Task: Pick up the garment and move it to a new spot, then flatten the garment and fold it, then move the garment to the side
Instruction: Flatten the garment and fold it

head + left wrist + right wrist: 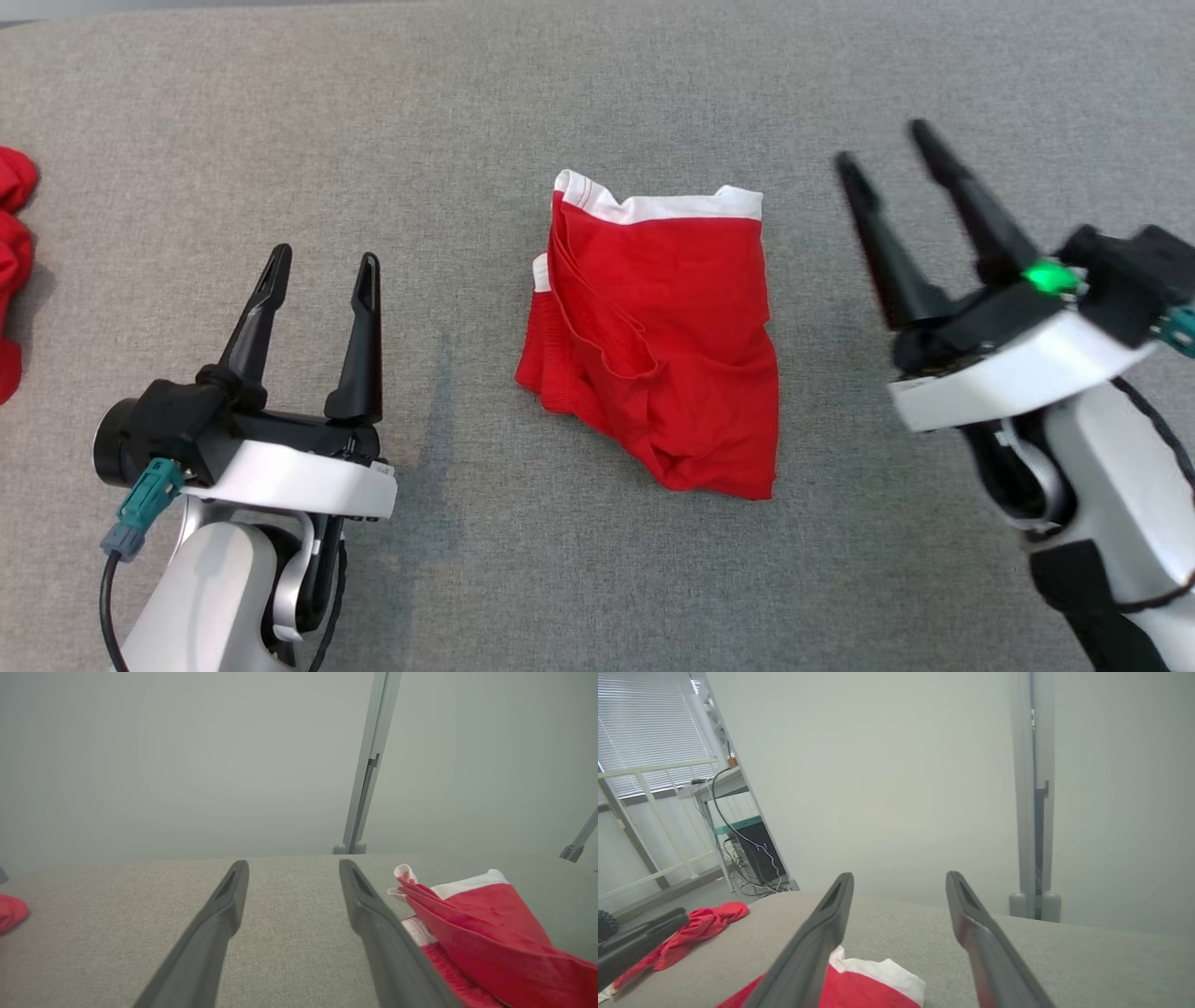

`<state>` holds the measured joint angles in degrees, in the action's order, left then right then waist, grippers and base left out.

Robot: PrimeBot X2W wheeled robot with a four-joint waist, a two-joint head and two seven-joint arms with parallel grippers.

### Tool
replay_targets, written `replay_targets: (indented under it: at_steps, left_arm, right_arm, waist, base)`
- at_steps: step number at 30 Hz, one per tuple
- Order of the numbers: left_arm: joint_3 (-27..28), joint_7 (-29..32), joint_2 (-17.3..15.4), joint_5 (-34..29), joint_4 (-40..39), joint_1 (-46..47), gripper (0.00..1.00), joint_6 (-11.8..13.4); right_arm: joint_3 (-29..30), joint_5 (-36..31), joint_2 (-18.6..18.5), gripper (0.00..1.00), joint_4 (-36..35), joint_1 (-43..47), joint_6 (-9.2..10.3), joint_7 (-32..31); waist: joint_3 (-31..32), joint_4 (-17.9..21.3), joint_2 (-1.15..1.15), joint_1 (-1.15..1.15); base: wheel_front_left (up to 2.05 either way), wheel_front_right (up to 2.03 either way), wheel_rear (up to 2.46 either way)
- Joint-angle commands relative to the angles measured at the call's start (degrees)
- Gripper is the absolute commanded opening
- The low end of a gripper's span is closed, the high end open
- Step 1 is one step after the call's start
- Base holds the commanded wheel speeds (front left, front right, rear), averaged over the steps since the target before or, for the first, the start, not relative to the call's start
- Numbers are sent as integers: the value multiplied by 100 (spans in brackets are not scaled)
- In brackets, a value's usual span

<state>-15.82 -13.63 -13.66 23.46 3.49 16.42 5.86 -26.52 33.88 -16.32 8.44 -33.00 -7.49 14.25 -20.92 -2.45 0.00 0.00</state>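
From my head, the garment [653,336] lies folded in a rumpled red bundle at the middle of the grey tabletop [597,579], with a white band along its far edge and a bit of white trim at its left side. My left pincer [324,259] stands to the left of it, well apart, fingers spread moderately wide with nothing between them. My right pincer [882,145] is on the other side, near the far right corner of the garment but not touching it, also parted and empty (this one is a little blurred). A second red cloth [14,261] is bunched at the tabletop's left edge.

Along my left wrist, the left pincer [293,863] shows both fingers apart above bare grey fabric. The garment [490,933] sits just right of my right-hand finger, its white edge turned up; whether the finger grazes it I cannot tell. The other red cloth [11,910] is at the far left.

Along my right wrist, the right pincer [900,875] is open and holds nothing. The garment [868,984] lies low in the view, partly behind my left-hand finger. The red cloth [691,933] lies further left.
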Motion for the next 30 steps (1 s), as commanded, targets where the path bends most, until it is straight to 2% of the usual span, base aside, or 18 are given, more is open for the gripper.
replay_targets:
  at_steps: [1, 2, 9, 13, 20, 30]
  left_arm:
    - [36, 3, -53, 7, -28, -70, 100, 42]
    - [36, 3, -53, 7, -28, -70, 100, 42]
    - [132, 7, -157, -2, -115, -201, 100, 168]
    - [180, 29, -226, 21, -187, -245, 100, 211]
    - [172, 78, -294, 21, -257, -309, 100, 254]
    - [149, 109, -319, 45, -324, -267, 100, 286]
  right_arm:
    - [444, -322, 24, 100, -42, 280, -2, 55]
    - [444, -322, 24, 100, -42, 280, -2, 55]
    - [1939, -1161, 287, 100, -316, 1217, -2, -12]
    - [2402, -1374, 432, 100, -425, 1595, -2, -132]
    - [2556, -1501, 610, 100, -582, 1832, -2, -265]
    - [2540, -1538, 645, 100, -652, 1767, -2, -374]
  waist:
    - [35, 21, 0, 0]
    - [35, 21, 0, 0]
    - [116, 88, 0, 0]
    - [136, 122, 0, 0]
    - [168, 153, 0, 0]
    - [126, 113, 0, 0]
  base:
    - [0, 0, 0]
    - [0, 0, 0]
    - [0, 0, 0]
    - [0, 0, 0]
    - [0, 0, 0]
    - [0, 0, 0]
